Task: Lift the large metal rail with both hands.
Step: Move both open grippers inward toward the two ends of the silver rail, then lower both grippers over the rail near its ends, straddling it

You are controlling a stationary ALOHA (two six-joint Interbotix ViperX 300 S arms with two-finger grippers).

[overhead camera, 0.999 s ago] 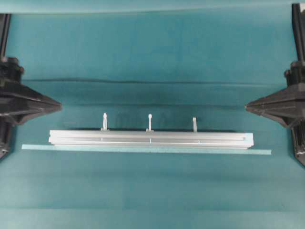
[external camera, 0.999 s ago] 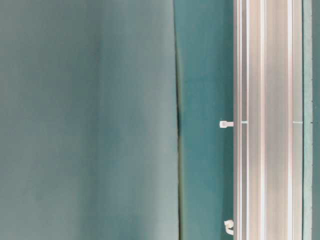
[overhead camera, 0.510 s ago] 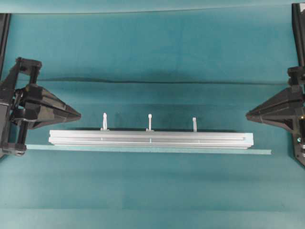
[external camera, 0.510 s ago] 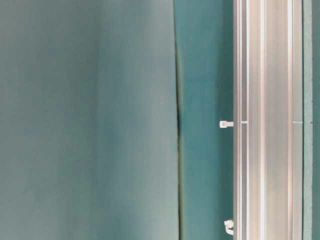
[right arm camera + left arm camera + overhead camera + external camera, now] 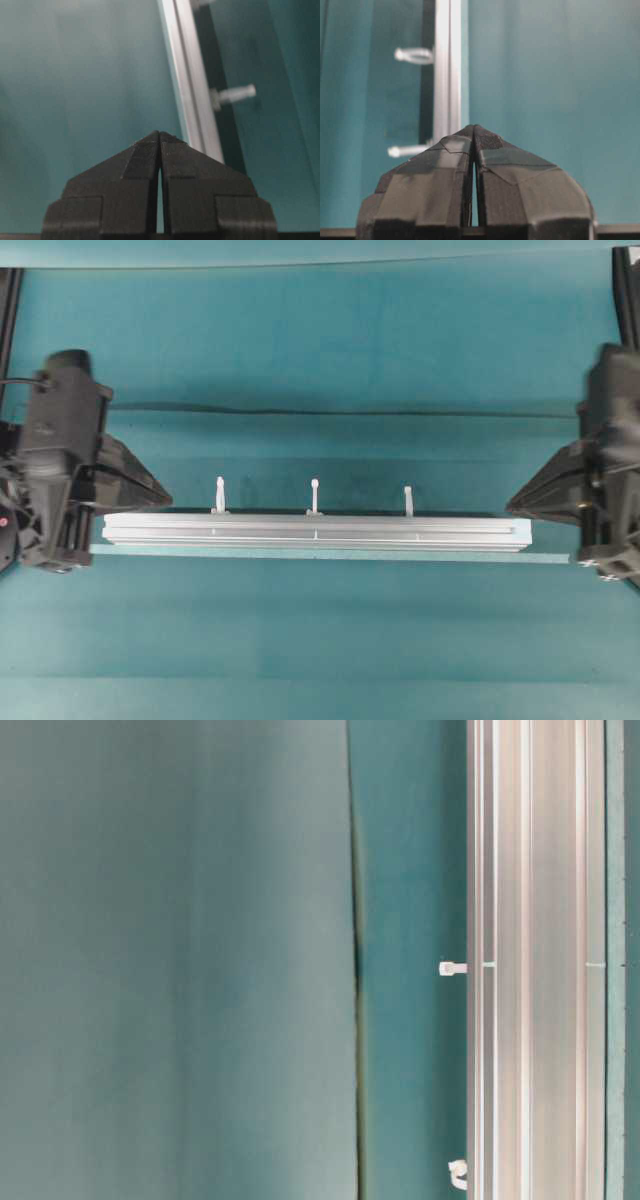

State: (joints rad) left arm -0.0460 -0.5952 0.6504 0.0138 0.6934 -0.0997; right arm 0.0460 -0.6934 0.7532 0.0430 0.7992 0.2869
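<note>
The large metal rail [image 5: 316,532] lies flat on the teal cloth, a long grooved silver bar with three white pegs [image 5: 314,495] along its far side. My left gripper [image 5: 166,505] is shut on nothing, its tip just behind the rail's left end. At the rail's right end, also just behind it, my right gripper [image 5: 511,508] is shut and empty. In the left wrist view the closed tips [image 5: 474,129] overlap the rail [image 5: 447,65]. The right wrist view has its closed tips [image 5: 159,134] beside the rail [image 5: 187,75]. The table-level view holds only the rail [image 5: 530,960] and two pegs [image 5: 452,967].
A thin pale tape strip [image 5: 400,556] lies along the rail's near side and sticks out past both ends. A fold in the teal cloth [image 5: 320,412] runs across the table behind the rail. The arms' black bodies stand at the left and right edges.
Both arms have swung in over the table. The left gripper's tip moved right to the rail's left end; the right one edged toward the right end. The rail has not moved.
</note>
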